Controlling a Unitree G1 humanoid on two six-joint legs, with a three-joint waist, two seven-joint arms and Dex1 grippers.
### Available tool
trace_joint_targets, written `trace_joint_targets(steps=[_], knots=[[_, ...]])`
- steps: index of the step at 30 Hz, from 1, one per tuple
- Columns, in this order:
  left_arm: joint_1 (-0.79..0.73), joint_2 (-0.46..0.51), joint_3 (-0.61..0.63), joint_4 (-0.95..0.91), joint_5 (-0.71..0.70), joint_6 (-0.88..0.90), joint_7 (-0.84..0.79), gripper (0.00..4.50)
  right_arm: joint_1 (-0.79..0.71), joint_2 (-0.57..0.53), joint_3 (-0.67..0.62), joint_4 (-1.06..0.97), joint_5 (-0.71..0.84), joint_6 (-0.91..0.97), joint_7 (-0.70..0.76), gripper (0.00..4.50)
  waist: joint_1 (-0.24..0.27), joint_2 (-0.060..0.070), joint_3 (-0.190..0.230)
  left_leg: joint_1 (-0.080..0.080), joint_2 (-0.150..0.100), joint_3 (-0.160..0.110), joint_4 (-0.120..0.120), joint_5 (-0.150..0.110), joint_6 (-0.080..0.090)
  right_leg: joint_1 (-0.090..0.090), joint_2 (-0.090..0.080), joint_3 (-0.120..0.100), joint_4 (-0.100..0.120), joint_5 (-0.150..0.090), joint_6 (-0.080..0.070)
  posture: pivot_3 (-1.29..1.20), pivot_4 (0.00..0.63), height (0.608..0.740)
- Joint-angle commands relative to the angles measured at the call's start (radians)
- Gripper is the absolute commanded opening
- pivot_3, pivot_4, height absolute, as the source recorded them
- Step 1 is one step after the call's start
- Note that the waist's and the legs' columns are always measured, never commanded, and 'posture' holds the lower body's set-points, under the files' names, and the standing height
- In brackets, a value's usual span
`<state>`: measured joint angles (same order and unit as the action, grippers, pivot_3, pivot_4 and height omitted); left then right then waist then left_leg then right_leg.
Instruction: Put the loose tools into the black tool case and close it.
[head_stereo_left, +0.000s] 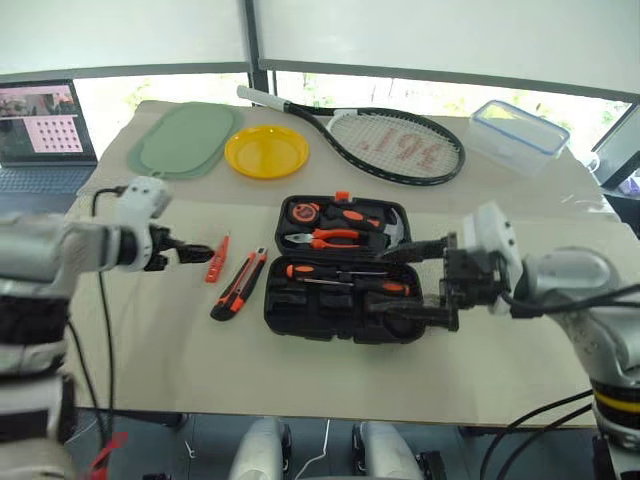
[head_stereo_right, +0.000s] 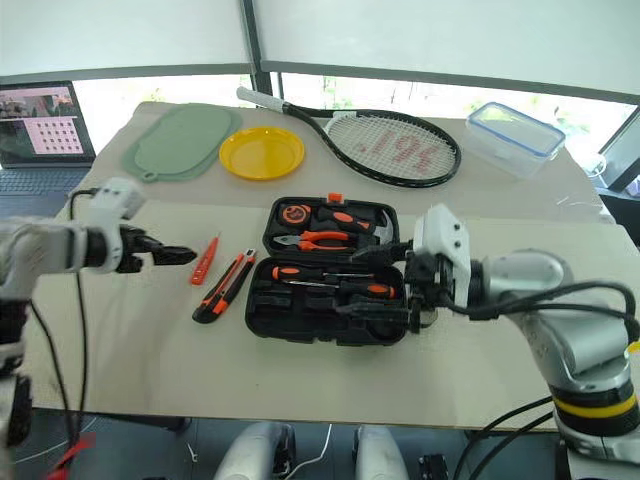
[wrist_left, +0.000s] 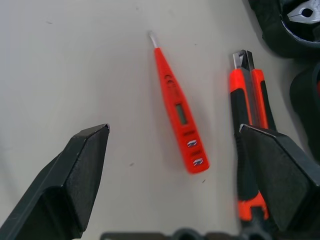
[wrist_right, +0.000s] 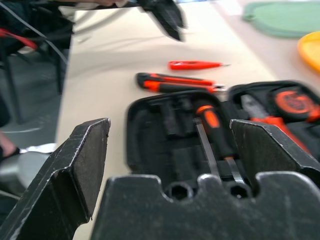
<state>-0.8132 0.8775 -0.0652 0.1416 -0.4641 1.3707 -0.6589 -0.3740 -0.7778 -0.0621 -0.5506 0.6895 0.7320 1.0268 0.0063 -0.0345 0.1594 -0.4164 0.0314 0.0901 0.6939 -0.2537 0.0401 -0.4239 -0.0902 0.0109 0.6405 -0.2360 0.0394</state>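
The black tool case lies open in the middle of the table, its lid half on the far side. Two black-and-orange screwdrivers lie in its near half. Left of the case, on the table, are the black-and-orange utility knife and the small orange tester screwdriver. My left gripper hovers open just left of the tester, with the knife beside it. My right gripper stands open and empty over the case's right end.
Pliers, a tape measure and a hammer sit in the lid half. At the back lie a racket, a yellow plate, a green mat and a clear blue-rimmed box. A laptop stands far left.
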Motion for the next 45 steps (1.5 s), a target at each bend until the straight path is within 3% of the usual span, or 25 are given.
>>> trace_joint_targets(steps=[1,8,17,21,29,36,41,45], knots=[[-0.099,-0.009,-0.105,0.134,0.087,-0.055,-0.016,4.5,0.002,0.017,-0.012,-0.051,0.026,-0.002,-0.049,4.46,-0.005,-0.001,0.0,0.0,0.0,0.0,0.0,0.0,0.0,0.0,0.0,0.0,0.0,0.0,0.0,0.0,0.15,0.738],[-0.276,-0.106,-0.227,0.416,0.195,-0.148,-0.083,4.5,0.011,0.047,-0.013,-0.073,0.032,-0.01,-0.114,4.46,-0.001,-0.002,0.001,-0.001,0.0,0.0,0.001,0.0,0.0,0.0,0.0,0.0,0.0,0.0,0.001,0.0,0.15,0.738],[-0.297,-0.188,-0.294,0.529,0.251,-0.148,-0.173,4.5,0.036,0.023,-0.038,-0.121,0.071,-0.005,-0.147,4.46,0.004,-0.002,0.001,-0.005,0.0,-0.001,0.002,0.0,0.001,-0.002,-0.001,-0.001,0.0,-0.001,0.002,0.0,0.15,0.738],[-0.296,-0.212,-0.295,0.546,0.262,-0.116,-0.191,3.41,0.028,0.019,-0.036,-0.136,0.086,-0.001,-0.164,4.5,0.005,-0.002,0.001,-0.004,-0.001,-0.002,0.003,0.0,0.001,-0.001,-0.001,-0.001,0.0,-0.001,0.002,0.0,0.15,0.738],[-0.228,-0.209,-0.31,0.506,0.287,-0.108,-0.226,0.42,0.02,-0.019,-0.069,-0.15,0.141,0.009,-0.179,4.5,0.006,-0.001,0.001,-0.004,-0.001,-0.002,0.003,-0.001,0.002,-0.001,-0.002,-0.001,0.0,-0.001,0.003,0.0,0.15,0.738],[-0.199,-0.161,-0.181,0.46,0.256,-0.118,-0.238,0.39,0.042,-0.047,-0.134,-0.166,0.228,0.047,-0.233,4.5,0.004,-0.001,0.0,-0.003,0.0,-0.002,0.003,-0.001,0.002,0.0,-0.002,0.0,0.0,-0.001,0.003,0.0,0.15,0.738],[-0.194,-0.082,-0.162,0.348,0.26,-0.43,-0.393,0.39,0.123,-0.091,-0.19,-0.204,0.261,0.061,-0.246,4.5,0.005,-0.003,0.001,-0.005,0.001,-0.002,0.003,-0.001,0.002,-0.002,-0.002,-0.001,0.0,-0.001,0.002,0.0,0.15,0.738],[-0.214,-0.047,-0.218,0.218,0.287,-0.69,-0.568,0.39,0.195,-0.111,-0.216,-0.224,0.267,0.061,-0.258,4.5,0.012,-0.003,0.002,-0.007,0.0,-0.003,0.005,-0.001,0.002,-0.002,-0.002,-0.002,0.0,-0.001,0.002,0.0,0.15,0.738]])
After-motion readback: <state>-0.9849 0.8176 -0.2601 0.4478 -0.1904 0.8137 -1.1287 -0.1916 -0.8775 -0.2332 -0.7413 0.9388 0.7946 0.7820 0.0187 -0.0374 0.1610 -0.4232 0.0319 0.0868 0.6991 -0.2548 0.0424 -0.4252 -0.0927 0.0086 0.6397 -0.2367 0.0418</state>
